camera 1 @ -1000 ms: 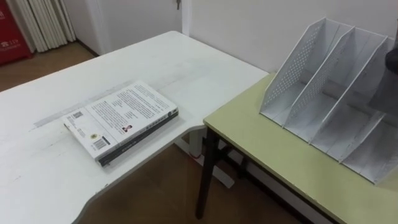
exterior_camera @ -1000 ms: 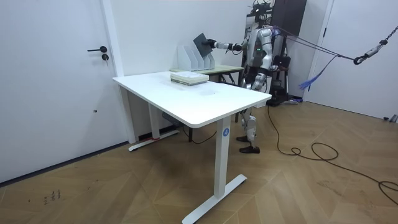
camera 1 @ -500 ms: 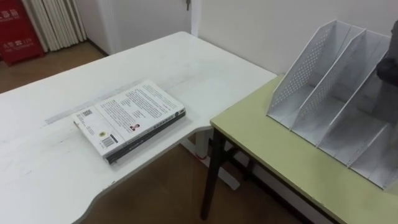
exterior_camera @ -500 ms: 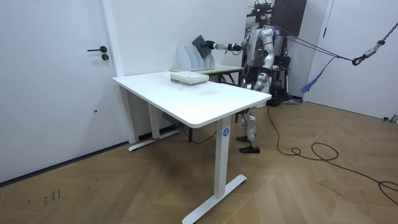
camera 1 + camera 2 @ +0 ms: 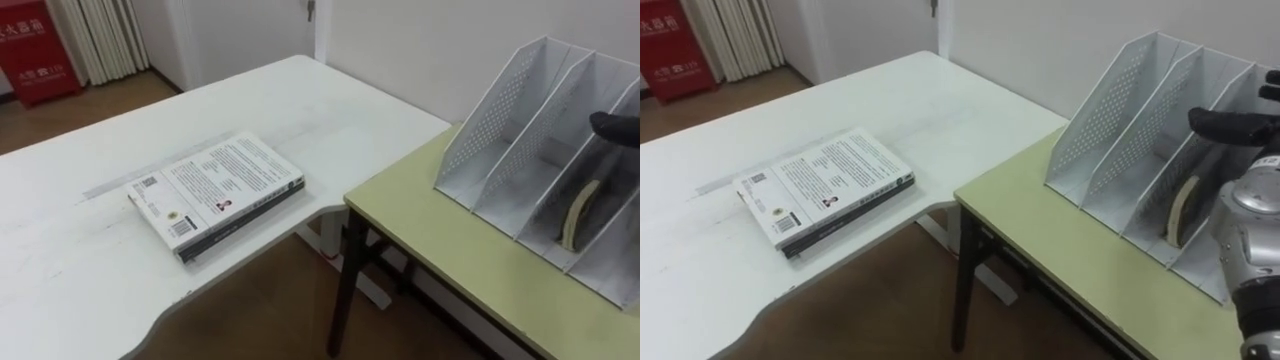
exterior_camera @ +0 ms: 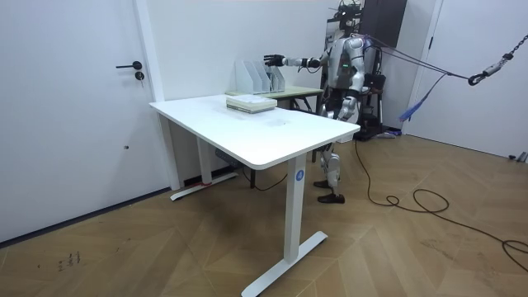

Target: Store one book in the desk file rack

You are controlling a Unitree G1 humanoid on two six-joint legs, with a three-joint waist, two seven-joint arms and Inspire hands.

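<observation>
On the green table (image 5: pixel 440 262), left eye view, the rack (image 5: pixel 500 120) now has the book (image 5: pixel 577 213) in one of its inner slots. It stands bowed, with its pale page edge facing out. The right hand (image 5: pixel 614 127) hangs above that slot, fingers spread, holding nothing. Half a second ago the slot was bare and a dark shape hung over it, so the book has just been let go. I judge the storing done, with only the arm left to draw back. The stack (image 5: pixel 215 190) lies untouched on the white desk (image 5: pixel 80 280); its slight shift in the frame is the camera's.

In the room view the robot stands by the table with its right arm stretched over the rack. That hand is now empty; before, it held the dark book tilted. The left hand (image 6: pixel 344 106) hangs low; I cannot tell how it is set.

The right eye view shows the same: book in the slot, hand spread above it.
</observation>
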